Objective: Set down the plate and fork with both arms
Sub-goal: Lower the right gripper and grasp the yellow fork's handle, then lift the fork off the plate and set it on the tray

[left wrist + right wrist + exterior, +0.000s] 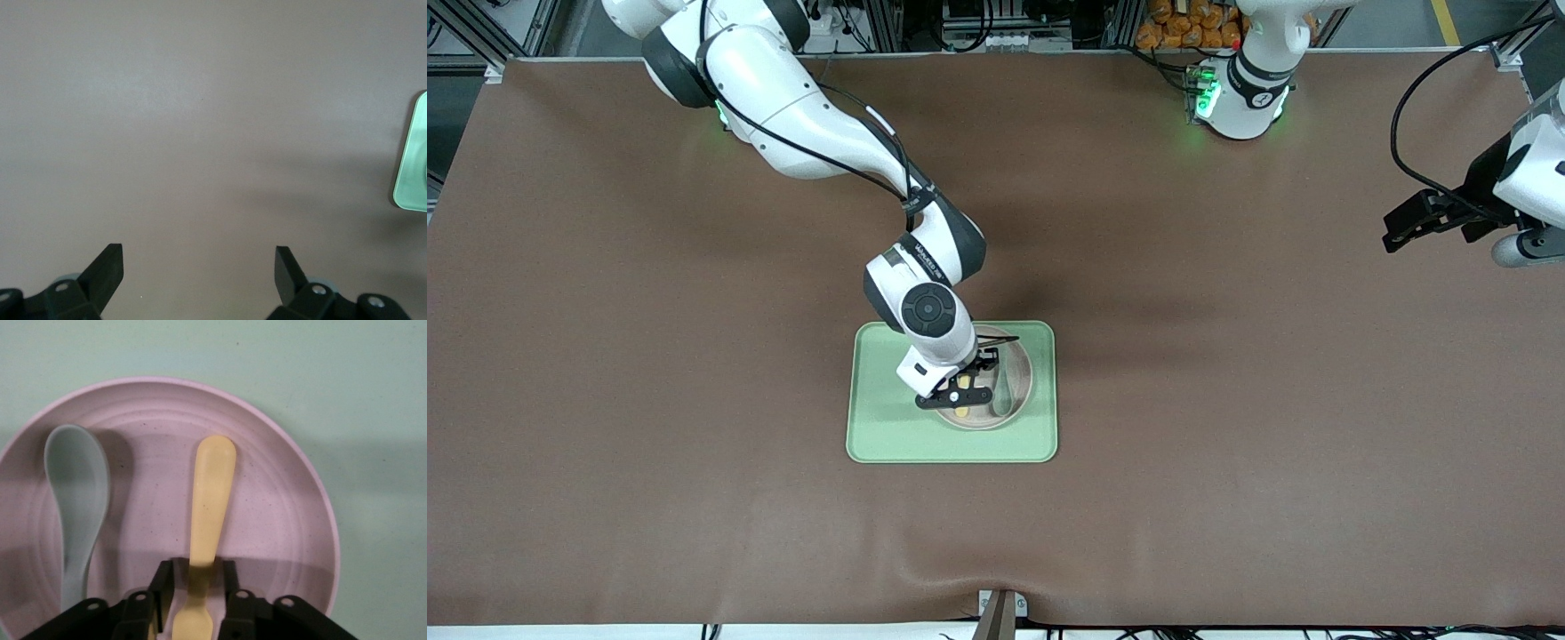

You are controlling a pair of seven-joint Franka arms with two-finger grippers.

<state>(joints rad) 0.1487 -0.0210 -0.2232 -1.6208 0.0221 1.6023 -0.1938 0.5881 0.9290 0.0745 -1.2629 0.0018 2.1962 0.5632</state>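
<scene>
The pale pink plate lies on the light green tray. On the plate the pale yellow fork lies beside a grey-green spoon. My right gripper is down on the plate, one finger on either side of the fork's narrow neck. A thin gap shows between the fork and each finger. My left gripper waits open and empty above bare table at the left arm's end.
The tray's corner shows at the edge of the left wrist view. Brown mat covers the whole table. The right arm's elbow and wrist hang over the tray's end nearer the robots' bases.
</scene>
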